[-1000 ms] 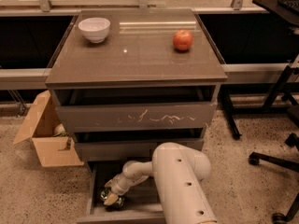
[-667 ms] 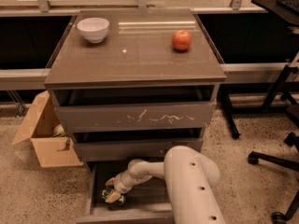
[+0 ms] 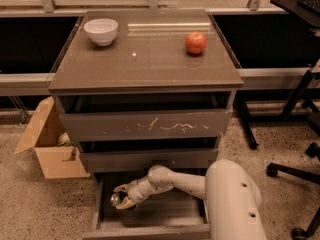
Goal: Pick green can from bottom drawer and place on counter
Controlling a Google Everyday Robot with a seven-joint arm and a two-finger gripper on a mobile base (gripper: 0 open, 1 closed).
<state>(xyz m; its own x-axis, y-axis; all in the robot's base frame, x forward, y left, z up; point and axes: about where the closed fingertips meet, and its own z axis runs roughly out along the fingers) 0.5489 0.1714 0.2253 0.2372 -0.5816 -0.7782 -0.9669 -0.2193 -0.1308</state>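
Seen from high in front, looking down over the counter (image 3: 145,59), gripper (image 3: 122,196) in bottom drawer (image 3: 150,231).

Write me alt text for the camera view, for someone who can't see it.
A white robot arm reaches into the open bottom drawer of a three-drawer cabinet, its gripper at the green can near the drawer's left side. On the counter above sit a white bowl and a red apple.
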